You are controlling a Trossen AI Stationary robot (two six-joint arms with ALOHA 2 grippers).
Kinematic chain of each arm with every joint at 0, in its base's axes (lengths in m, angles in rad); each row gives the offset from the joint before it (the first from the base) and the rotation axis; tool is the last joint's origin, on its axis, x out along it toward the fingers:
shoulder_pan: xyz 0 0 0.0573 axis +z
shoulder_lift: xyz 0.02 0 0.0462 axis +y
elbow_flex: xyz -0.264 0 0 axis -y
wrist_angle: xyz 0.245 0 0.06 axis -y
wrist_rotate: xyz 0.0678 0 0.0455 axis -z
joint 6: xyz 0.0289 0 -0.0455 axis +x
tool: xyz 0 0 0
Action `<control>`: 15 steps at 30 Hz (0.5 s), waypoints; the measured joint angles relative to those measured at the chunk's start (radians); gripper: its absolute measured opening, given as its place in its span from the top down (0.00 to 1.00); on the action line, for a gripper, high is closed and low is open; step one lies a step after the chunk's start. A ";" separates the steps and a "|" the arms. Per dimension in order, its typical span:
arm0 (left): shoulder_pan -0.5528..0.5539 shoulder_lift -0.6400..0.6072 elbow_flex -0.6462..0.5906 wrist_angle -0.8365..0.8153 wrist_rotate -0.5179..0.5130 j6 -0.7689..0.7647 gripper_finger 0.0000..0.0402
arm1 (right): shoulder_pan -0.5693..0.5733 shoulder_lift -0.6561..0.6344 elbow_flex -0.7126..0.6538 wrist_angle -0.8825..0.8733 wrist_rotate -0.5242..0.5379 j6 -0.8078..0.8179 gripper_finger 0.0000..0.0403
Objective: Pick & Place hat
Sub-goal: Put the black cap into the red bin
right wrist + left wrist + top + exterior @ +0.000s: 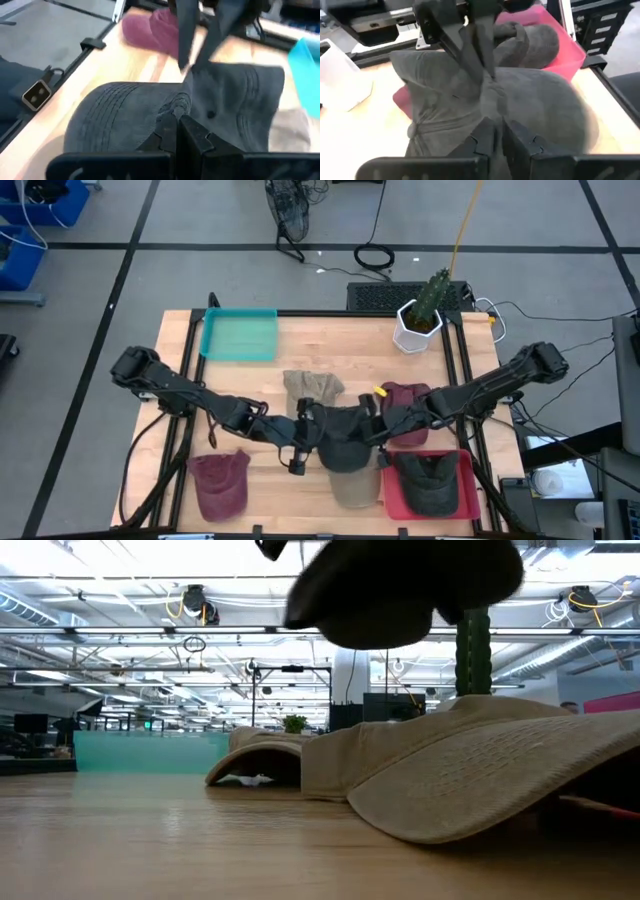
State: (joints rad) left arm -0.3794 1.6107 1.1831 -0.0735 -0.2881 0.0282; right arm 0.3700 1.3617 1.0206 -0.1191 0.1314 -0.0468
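A dark grey cap (345, 445) hangs between my two grippers above the middle of the table, near its front edge. In the low view the cap (400, 585) floats well above the tabletop. My left gripper (303, 436) is shut on its left side and my right gripper (385, 430) is shut on its right side. The left wrist view shows the cap (540, 110) filling the frame, with my left gripper (495, 137) closed on it. In the right wrist view the cap (125, 107) shows its stitched brim, and my right gripper (177, 127) is closed on it. My left gripper pinches the cloth of the crown (492, 107) between its two fingers, coming level from the table's left. The cap is lifted clear, its cloth bunched at the fingers. My right gripper pinches the cap where the crown meets the stitched brim (175, 105), coming level from the table's right. The cap is lifted clear.
A red tray (395, 498) at the near right holds another dark grey hat (435, 480). A tan hat (352, 488) lies under the held cap. A khaki hat (312, 387), two maroon hats (405, 400) (220, 482), a teal tray (240, 335) and a potted cactus (422, 315) stand around.
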 joint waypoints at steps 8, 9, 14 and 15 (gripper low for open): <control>0.007 -0.076 0.000 0.125 -0.018 0.034 0.70 | 0.061 -0.107 0.000 -0.204 -0.001 0.122 1.00; 0.008 -0.088 0.000 0.133 -0.027 0.044 0.68 | 0.073 -0.120 0.000 -0.235 -0.001 0.143 1.00; 0.013 -0.131 0.000 0.172 -0.036 0.071 0.61 | 0.143 -0.189 0.000 -0.364 -0.003 0.254 0.99; 0.014 -0.134 0.000 0.174 -0.037 0.072 0.60 | 0.159 -0.205 0.000 -0.385 -0.003 0.282 0.99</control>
State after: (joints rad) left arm -0.3650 1.4770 1.1835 0.1003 -0.3247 0.0998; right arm 0.5292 1.1572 1.0210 -0.5041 0.1281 0.2355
